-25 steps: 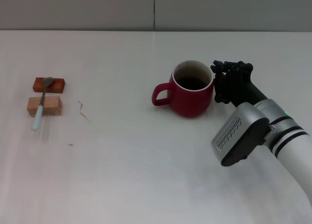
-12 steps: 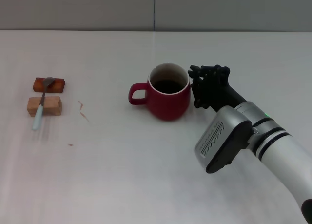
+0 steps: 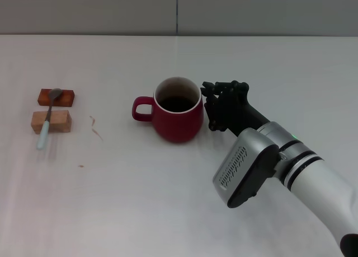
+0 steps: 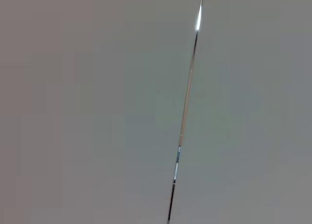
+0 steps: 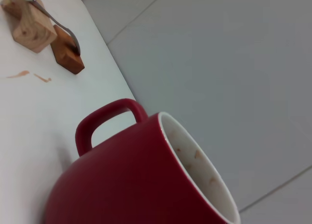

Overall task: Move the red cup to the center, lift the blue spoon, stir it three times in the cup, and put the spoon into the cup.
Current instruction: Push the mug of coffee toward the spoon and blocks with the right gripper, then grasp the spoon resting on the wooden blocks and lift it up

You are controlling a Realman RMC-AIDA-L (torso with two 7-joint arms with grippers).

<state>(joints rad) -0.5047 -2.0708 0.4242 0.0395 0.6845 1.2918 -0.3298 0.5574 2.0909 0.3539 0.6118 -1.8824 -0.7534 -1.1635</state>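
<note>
Red cup point(image 3: 178, 110) shifted leftward (right end effector point(image 3: 215, 108) alongside).

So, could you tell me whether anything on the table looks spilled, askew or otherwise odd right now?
Only minor things. A few small brownish smears mark the white table between the blue spoon and the red cup. The cup stands upright; the spoon rests across two wooden blocks. The right gripper sits beside the cup.

Dark red cup point(image 3: 178, 116) with pale rim and whitish, dark-bottomed inside. Left of the cup, a light-blue-handled grey spoon point(image 3: 47, 118) lies across reddish-brown and tan blocks point(image 3: 51, 121). Black right gripper point(image 3: 222, 106); white table point(image 3: 140, 201).
</note>
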